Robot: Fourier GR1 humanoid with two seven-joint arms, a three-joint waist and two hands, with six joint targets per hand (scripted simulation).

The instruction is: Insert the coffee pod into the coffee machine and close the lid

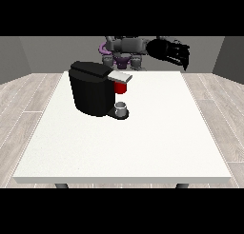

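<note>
A white surface (pixel 143 142) fills most of the view, with the robot (pixel 123 50) small at its far edge, at 12 o'clock. On the surface, toward 10 o'clock from its middle, stands the black machine (pixel 90 92). Its lid (pixel 119 76), a grey slab, juts out from the top toward 3 o'clock and looks slightly raised rather than flush. Just under the lid sits a red piece (pixel 121 87), which looks like the pod seated in the machine's head; whether it is fully home cannot be told. Below it, on the machine's black base, stands a small grey cup (pixel 121 108), directly at 6 o'clock from the red piece and apart from it.

The robot hand at the view's right (pixel 172 51) hangs in the air beyond the far edge of the surface, at about 2 o'clock from the machine and well apart from it. Its dark fingers (pixel 183 61) droop downward, relaxed and spread, grasping nothing. It touches neither the lid nor the surface.

No robot hand shows clearly at the view's left; only the grey and purple torso parts appear behind the machine's top.

Pale wooden floor (pixel 28 95) lies on either side of the surface.
</note>
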